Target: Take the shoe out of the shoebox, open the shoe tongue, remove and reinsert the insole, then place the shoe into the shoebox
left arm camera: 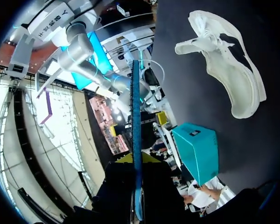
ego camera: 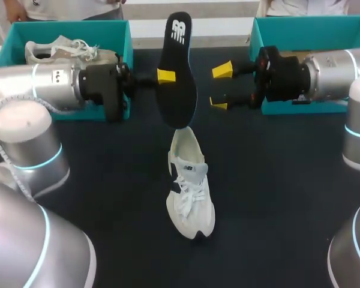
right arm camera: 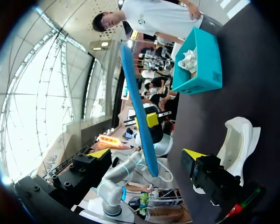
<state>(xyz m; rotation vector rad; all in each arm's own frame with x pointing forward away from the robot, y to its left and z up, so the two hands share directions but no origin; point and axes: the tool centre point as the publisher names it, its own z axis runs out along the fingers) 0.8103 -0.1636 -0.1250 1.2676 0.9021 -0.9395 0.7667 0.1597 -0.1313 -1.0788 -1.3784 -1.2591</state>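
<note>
Done: shoe (ego camera: 191, 186) out, upright mid-table (ego camera: 276, 198); insole (ego camera: 179, 66) pulled, pinched in left gripper (ego camera: 168, 77), held flat over the heel opening. Right gripper (ego camera: 221, 87) spread, empty, beside insole. Pending: reinsert, re-box. Open room round shoe; teal shoebox (ego camera: 324, 30) walls close behind wrists.

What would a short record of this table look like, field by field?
left fingers: shut on a black foam insole, held flat above the table
right fingers: open and empty, beside the insole
shoe: white lace-up sneaker on the dark table, heel near the insole's nearer end
left box: teal cardboard shoebox holding a second pale shoe
right box: matching teal shoebox, inside partly hidden by the right arm
</note>
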